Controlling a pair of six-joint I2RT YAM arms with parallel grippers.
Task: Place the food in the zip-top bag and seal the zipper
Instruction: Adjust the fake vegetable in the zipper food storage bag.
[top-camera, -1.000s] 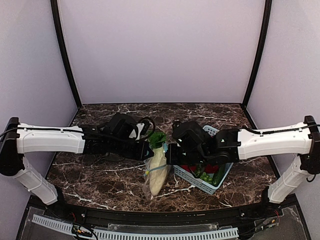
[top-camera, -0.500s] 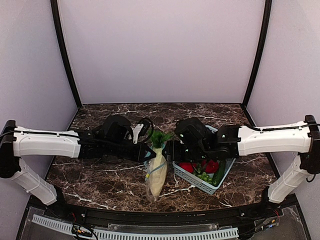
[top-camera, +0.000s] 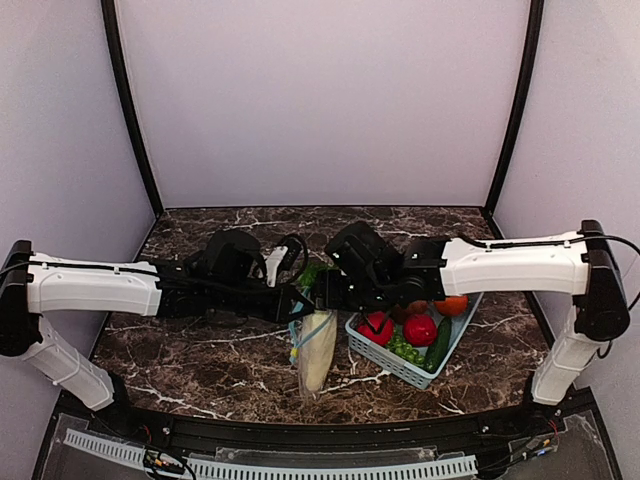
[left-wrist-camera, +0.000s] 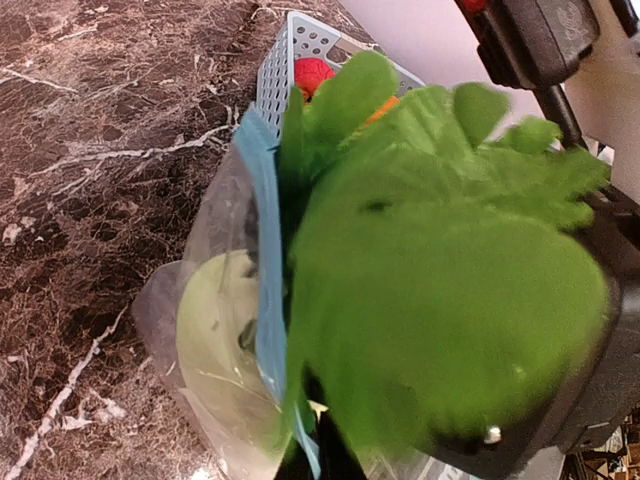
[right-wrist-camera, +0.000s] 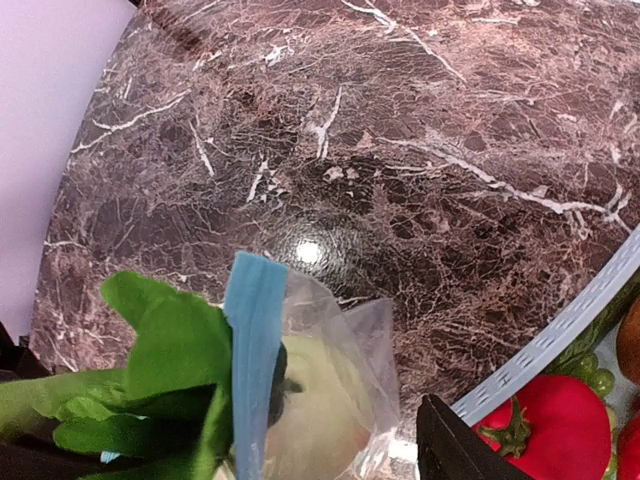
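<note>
Your right fingers have just sprung apart, leaving the leafy vegetable inside the bag, with its leaves above the blue strip. Your left fingers, together, pinch the bag's mouth. More food waits in the basket.

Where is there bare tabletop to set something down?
Free: the far marble between the arms and back wall; the near-left marble between left arm and front rail. Crowded: centre, where zip-top bag, basket, left gripper and right gripper meet.
</note>
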